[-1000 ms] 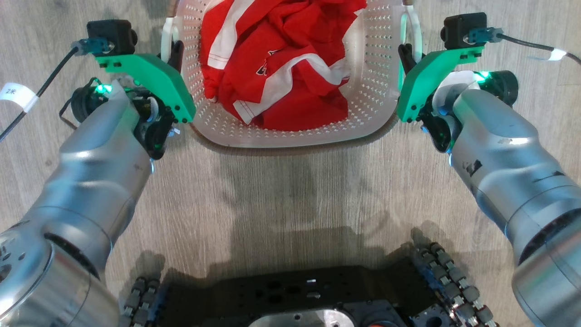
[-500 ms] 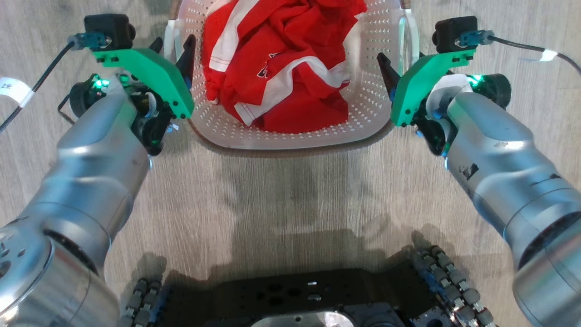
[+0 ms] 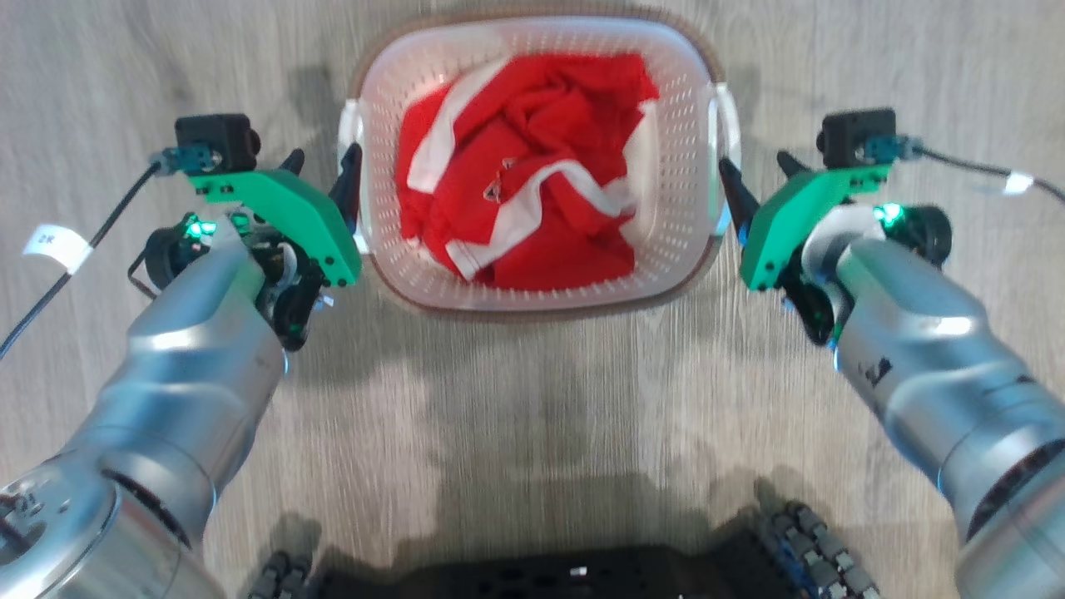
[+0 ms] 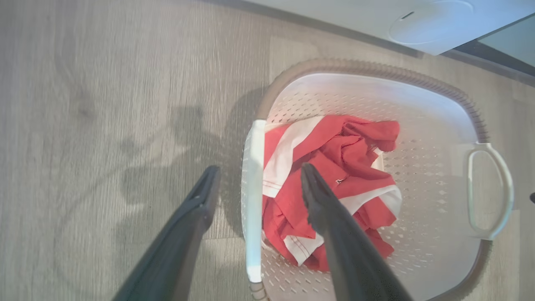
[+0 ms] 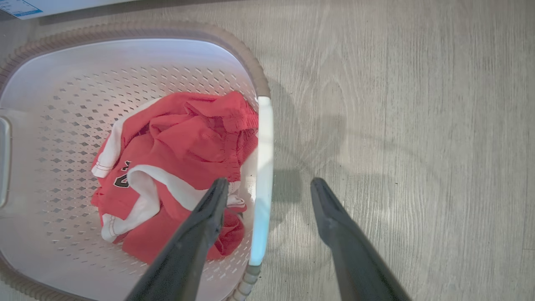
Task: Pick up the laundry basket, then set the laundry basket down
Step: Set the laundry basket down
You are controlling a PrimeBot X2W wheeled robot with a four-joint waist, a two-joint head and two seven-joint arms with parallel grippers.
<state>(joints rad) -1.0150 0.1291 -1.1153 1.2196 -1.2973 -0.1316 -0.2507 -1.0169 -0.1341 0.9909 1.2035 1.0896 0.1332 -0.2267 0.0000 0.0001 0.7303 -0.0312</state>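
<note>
Here we are, looking down from the head view: the laundry basket (image 3: 678,125) stands flat on the grey wood-look floor (image 3: 532,399), dead centre ahead of the robot's dark base (image 3: 574,578) and well clear of it. A crumpled red and white garment (image 3: 532,191) lies bunched inside, brown woven-look rim all the way round.

Left gripper (image 3: 323,160) sits at the basket's left side, fingers spread wide. From the left wrist view it's clear as day: the left gripper (image 4: 259,169) straddles the white left handle (image 4: 253,209), one dark finger out over bare floor, the other over the garment (image 4: 334,167) inside the basket. Open space shows on both sides of the handle, so nothing is pinched.

Over to the right, and it's a mirror image! Right gripper (image 3: 753,166) is parted just as wide at the basket's right side. The right wrist view has the right gripper (image 5: 269,183) astride the right handle (image 5: 263,167), inner finger above the perforated wall, outer finger above floorboards, neither one touching the handle.
</note>
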